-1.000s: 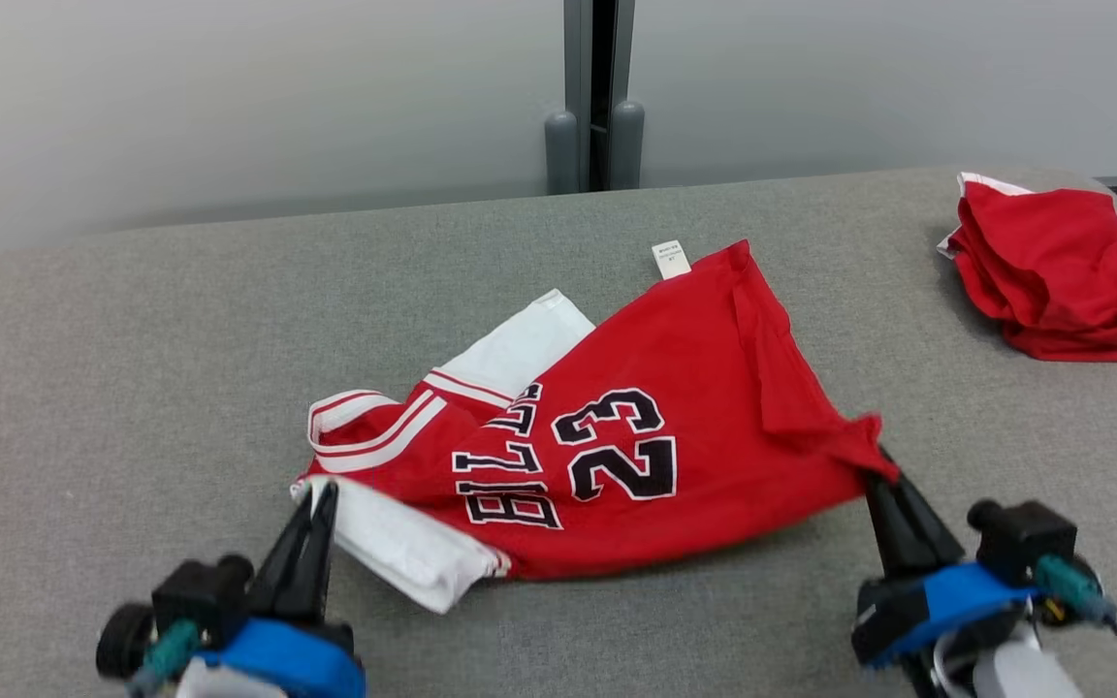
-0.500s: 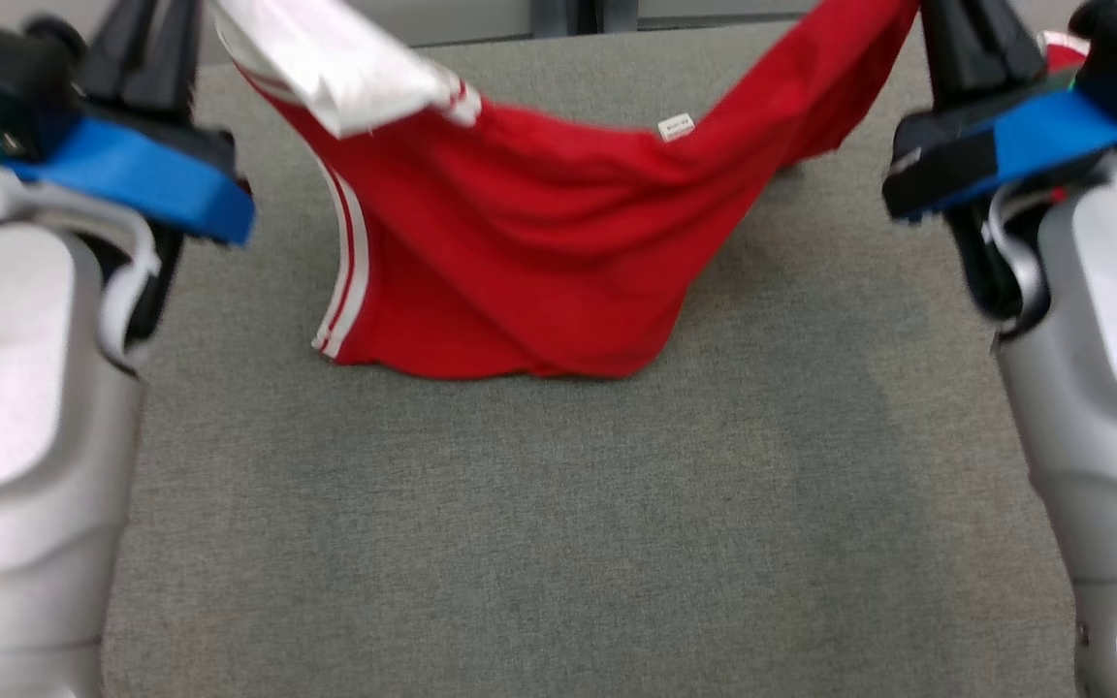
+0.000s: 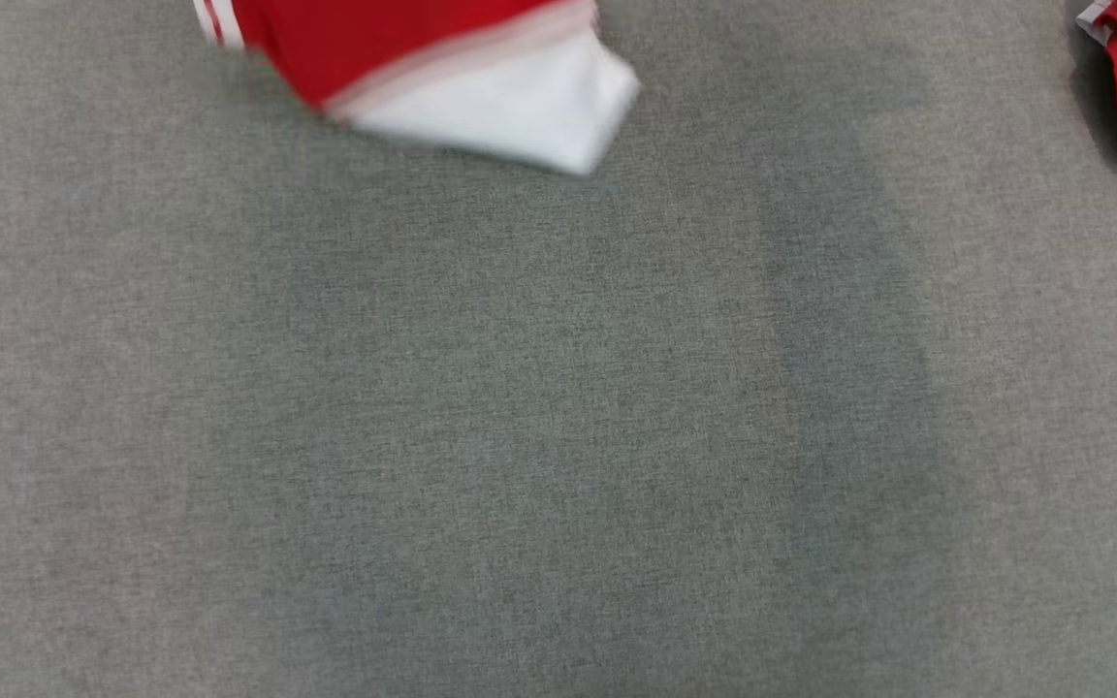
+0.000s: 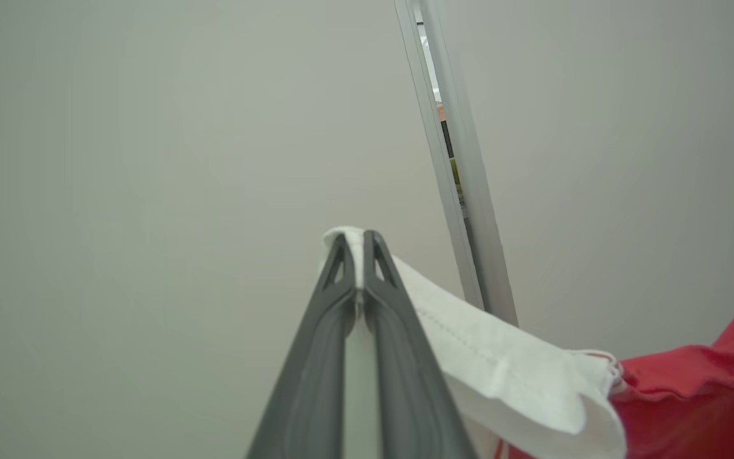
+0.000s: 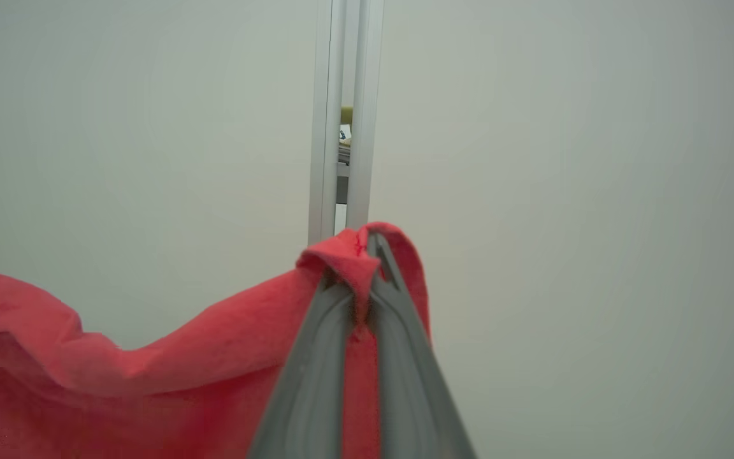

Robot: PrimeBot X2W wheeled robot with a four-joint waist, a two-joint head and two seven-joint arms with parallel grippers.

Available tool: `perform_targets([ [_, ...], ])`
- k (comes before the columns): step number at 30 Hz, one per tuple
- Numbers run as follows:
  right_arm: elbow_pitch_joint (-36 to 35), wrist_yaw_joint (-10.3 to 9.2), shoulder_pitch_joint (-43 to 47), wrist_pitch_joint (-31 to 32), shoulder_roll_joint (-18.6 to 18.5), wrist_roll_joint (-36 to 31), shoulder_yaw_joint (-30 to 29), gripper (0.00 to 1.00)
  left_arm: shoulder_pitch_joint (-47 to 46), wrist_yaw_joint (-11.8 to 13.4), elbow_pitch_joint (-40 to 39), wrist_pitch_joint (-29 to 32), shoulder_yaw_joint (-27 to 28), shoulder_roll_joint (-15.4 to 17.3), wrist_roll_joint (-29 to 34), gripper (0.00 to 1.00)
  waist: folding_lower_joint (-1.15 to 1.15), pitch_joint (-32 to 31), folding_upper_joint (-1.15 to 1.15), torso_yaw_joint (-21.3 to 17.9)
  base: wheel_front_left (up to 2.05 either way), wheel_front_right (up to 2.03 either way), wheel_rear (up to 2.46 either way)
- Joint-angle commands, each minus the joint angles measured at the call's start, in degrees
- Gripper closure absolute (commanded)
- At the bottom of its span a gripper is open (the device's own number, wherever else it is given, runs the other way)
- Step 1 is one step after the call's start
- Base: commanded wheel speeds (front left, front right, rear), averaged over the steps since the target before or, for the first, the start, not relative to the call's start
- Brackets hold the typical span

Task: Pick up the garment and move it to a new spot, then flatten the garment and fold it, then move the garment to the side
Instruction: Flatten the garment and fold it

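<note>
Head view: we judge the first step in hand, with the jersey (image 3: 442, 58) lifted for carrying, blurred at 12 o'clock over the grey bench (image 3: 558, 436). Next we must lower it onto a free patch and spread it.

Left wrist view: our left jaws are clamped on its white sleeve (image 4: 501, 376), with red cloth at 4 o'clock.

Right wrist view: our right jaws pinch the red edge (image 5: 341, 255), and the cloth trails toward 8 o'clock.

The red garment (image 3: 374, 39), white-sleeved with striped trim, hangs blurred over the grey table's (image 3: 558, 436) far part, held up by one white and one red corner.
</note>
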Motion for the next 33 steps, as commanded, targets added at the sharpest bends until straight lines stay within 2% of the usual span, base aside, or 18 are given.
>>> perform_targets([
  [1, 1.4, -0.03, -1.7, -0.6, 0.1, -0.2, 0.1, 1.00, -1.8, 0.0, 0.7, -0.5, -0.4, -0.2, 0.3, 1.00, -0.02, -0.2, 0.00, 0.1, 0.00, 0.00, 0.00],
  [8, 7.8, -0.03, -5.9, -3.2, 0.8, 1.4, 0.7, 1.00, -6.9, -0.3, 4.6, -2.0, -4.1, -0.2, 1.1, 1.00, -0.02, -0.1, 0.00, 0.6, 0.00, 0.00, 0.00],
  [15, 8.4, -0.03, 0.8, -4.4, 0.2, 3.7, 2.3, 1.00, 0.3, 0.0, 3.8, -4.1, -4.4, 0.0, -1.1, 1.00, -0.02, 0.9, 0.00, 1.4, 0.00, 0.00, 0.00],
  [18, 5.6, -0.03, 6.0, -4.6, 0.0, 5.5, 1.8, 1.00, 6.7, 0.9, 1.0, -4.7, -3.7, 0.0, -2.1, 1.00, -0.02, 0.7, 0.00, 1.7, 0.00, 0.00, 0.00],
  [22, -0.6, -0.04, 17.5, -4.6, -0.3, 6.4, 1.4, 1.00, 18.8, 2.8, -5.2, -5.0, -2.3, 0.2, -3.4, 1.00, -0.02, -1.0, 0.00, 1.7, 0.00, 0.00, 0.00],
  [23, -0.6, -0.04, 17.5, -4.6, -0.3, 6.4, 1.4, 1.00, 18.8, 2.8, -5.2, -5.0, -2.3, 0.2, -3.4, 1.00, -0.02, -1.0, 0.00, 1.7, 0.00, 0.00, 0.00],
  [28, -7.2, -0.03, 32.8, -4.6, 0.6, 8.0, 1.3, 1.00, 37.6, 6.0, -15.6, -5.0, 0.2, 0.4, -5.1, 1.00, -0.02, -4.4, 0.00, 1.5, 0.00, 0.00, 0.00],
  [33, -12.9, -0.03, 47.1, -4.6, 0.6, 10.1, 0.7, 1.00, 55.4, 9.1, -24.4, -5.0, 1.4, -0.9, -6.6, 1.00, -0.02, -7.8, 0.00, 1.9, 0.00, 0.00, 0.00],
])
